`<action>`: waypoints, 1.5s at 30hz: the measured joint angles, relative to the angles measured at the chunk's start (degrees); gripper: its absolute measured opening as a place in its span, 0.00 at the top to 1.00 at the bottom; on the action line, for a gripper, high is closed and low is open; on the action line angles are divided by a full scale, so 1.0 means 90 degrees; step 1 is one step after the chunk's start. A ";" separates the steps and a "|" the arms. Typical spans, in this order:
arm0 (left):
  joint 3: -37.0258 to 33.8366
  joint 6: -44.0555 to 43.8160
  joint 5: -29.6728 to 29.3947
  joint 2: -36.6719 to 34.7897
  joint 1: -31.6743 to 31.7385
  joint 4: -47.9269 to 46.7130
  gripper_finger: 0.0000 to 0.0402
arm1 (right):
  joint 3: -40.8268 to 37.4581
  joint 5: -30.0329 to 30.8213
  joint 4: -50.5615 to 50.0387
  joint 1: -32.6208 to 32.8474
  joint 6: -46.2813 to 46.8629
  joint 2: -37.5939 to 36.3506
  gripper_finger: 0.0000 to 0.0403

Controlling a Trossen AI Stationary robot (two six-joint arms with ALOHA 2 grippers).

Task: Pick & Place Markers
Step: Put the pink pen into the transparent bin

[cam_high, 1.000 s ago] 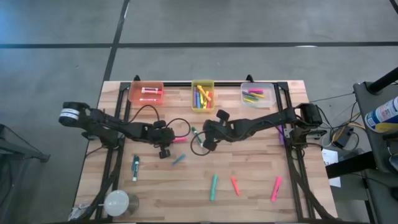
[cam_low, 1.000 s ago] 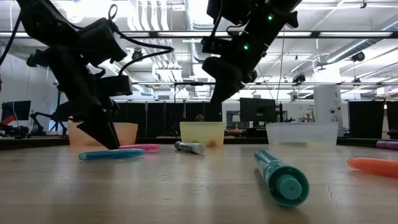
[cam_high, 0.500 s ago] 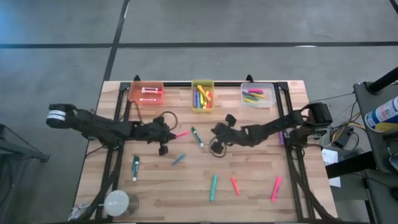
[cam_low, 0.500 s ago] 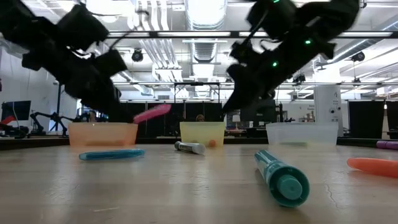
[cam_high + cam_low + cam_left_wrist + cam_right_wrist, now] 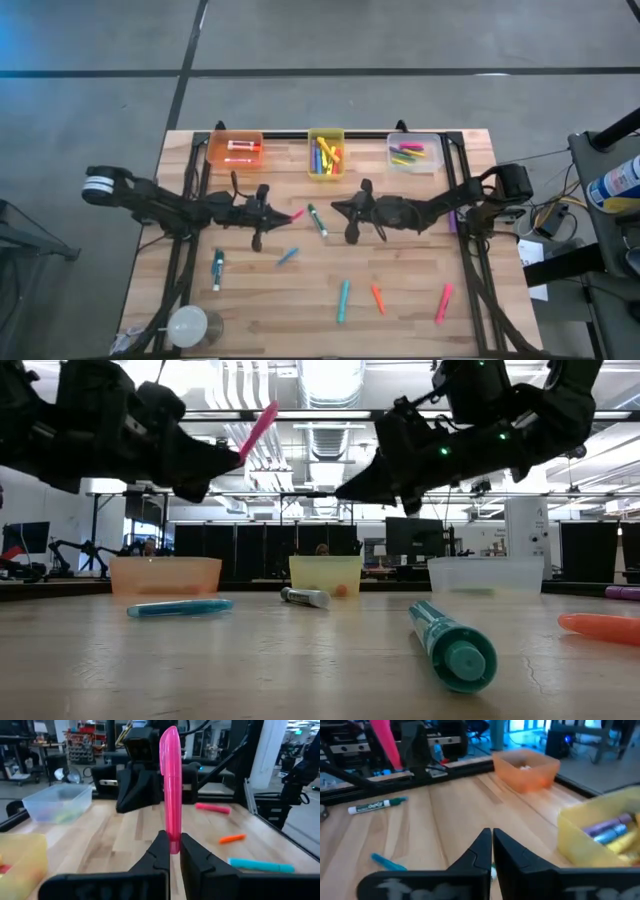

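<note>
**Pink marker held up in the left pincer, above the table**

While the slim pink plastic marker (image 5: pixel 169 785) stands upright between the two dark fingers (image 5: pixel 159 852) of the left gripper (image 5: pixel 288 216), only its lower end is clamped and most of its length rises free above them. The jaws are closed tightly on it. From the low view the marker (image 5: pixel 258 430) is tilted and well above the wooden table (image 5: pixel 300 660), not touching it. It has a smooth, round body with a rounded cap and one even pink colour.

The right gripper (image 5: pixel 337 208) hangs near the middle of the table, facing the left one, with its fingers (image 5: pixel 485 851) pressed together and nothing between them.

On the pale plank surface lie other markers: a white pen with green cap (image 5: pixel 316 219) between the two grippers, a light blue one (image 5: pixel 288 256), a teal one (image 5: pixel 343 300), an orange one (image 5: pixel 378 299) and another pink one (image 5: pixel 443 302). Along the far edge stand three small translucent plastic bins: orange (image 5: pixel 235 149), yellow (image 5: pixel 326 153) and clear (image 5: pixel 413 153), each holding markers.
</note>
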 joint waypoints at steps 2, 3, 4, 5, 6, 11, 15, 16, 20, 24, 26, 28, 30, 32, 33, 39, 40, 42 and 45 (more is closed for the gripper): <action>0.0071 0.0066 0.0026 0.0156 0.0035 -0.0037 0.96 | 0.0171 -0.0015 0.0037 -0.0004 -0.0140 0.0044 0.94; 0.0128 0.0097 0.0032 0.0255 0.0048 -0.0059 0.96 | 0.0192 -0.0020 0.0025 -0.0003 -0.0206 0.0017 0.92; 0.0173 0.0130 0.0034 0.0306 0.0067 -0.0055 0.96 | 0.0211 -0.0016 -0.0034 -0.0003 -0.0269 -0.0021 0.90; 0.0188 0.0141 0.0043 0.0319 0.0083 -0.0055 0.96 | 0.0266 -0.0022 -0.0014 -0.0003 -0.0342 -0.0050 0.87; 0.0216 0.0141 0.0043 0.0353 0.0100 -0.0032 0.96 | 0.0282 -0.0021 0.0005 0.0010 -0.0368 -0.0102 0.85; 0.0281 0.0136 0.0069 0.0403 0.0129 -0.0008 0.96 | 0.0275 -0.0024 0.0072 0.0043 -0.0406 -0.0206 0.71; 0.0312 0.0133 0.0121 0.0351 0.0129 -0.0003 0.96 | 0.0499 -0.0316 0.0147 0.0002 -0.0468 -0.0124 0.62; 0.0314 0.0134 0.0124 0.0356 0.0129 -0.0020 0.96 | 0.0586 -0.0386 0.0149 0.0002 -0.0522 -0.0061 0.60; 0.0361 0.0135 0.0131 0.0426 0.0129 -0.0019 0.96 | 0.0954 -0.0774 0.0210 0.0009 -0.0825 0.0149 0.55; 0.0376 0.0136 0.0131 0.0438 0.0129 -0.0032 0.96 | 0.1281 -0.1339 0.0264 0.0006 -0.0873 0.0179 0.53; 0.0382 0.0136 0.0131 0.0443 0.0129 -0.0002 0.96 | 0.1380 -0.1384 0.0227 0.0014 -0.0900 0.0199 0.53; 0.0385 0.0134 0.0131 0.0433 0.0129 -0.0015 0.96 | 0.1485 -0.1431 0.0225 0.0013 -0.0908 0.0252 0.54; 0.0395 0.0131 0.0131 0.0433 0.0129 -0.0008 0.96 | 0.1563 -0.1510 0.0220 0.0009 -0.0907 0.0300 0.55; 0.0395 0.0129 0.0130 0.0425 0.0129 -0.0009 0.96 | 0.1659 -0.1531 0.0223 0.0006 -0.0914 0.0428 0.57; 0.0395 0.0128 0.0128 0.0424 0.0129 -0.0009 0.96 | 0.1709 -0.1547 0.0216 0.0009 -0.0918 0.0499 0.58; 0.0407 0.0121 0.0128 0.0401 0.0129 0.0008 0.96 | 0.2038 -0.1548 0.0212 0.0009 -0.0987 0.0793 0.66; 0.0407 0.0119 0.0127 0.0394 0.0129 0.0003 0.96 | 0.2068 -0.1548 0.0199 0.0009 -0.1006 0.0795 0.69; 0.0407 0.0119 0.0113 0.0387 0.0129 0.0008 0.96 | 0.2136 -0.1550 0.0104 0.0012 -0.0963 0.0794 0.74; 0.0407 0.0131 0.0099 0.0382 0.0144 0.0006 0.96 | 0.2147 -0.1569 0.0026 0.0026 -0.0865 0.0794 0.83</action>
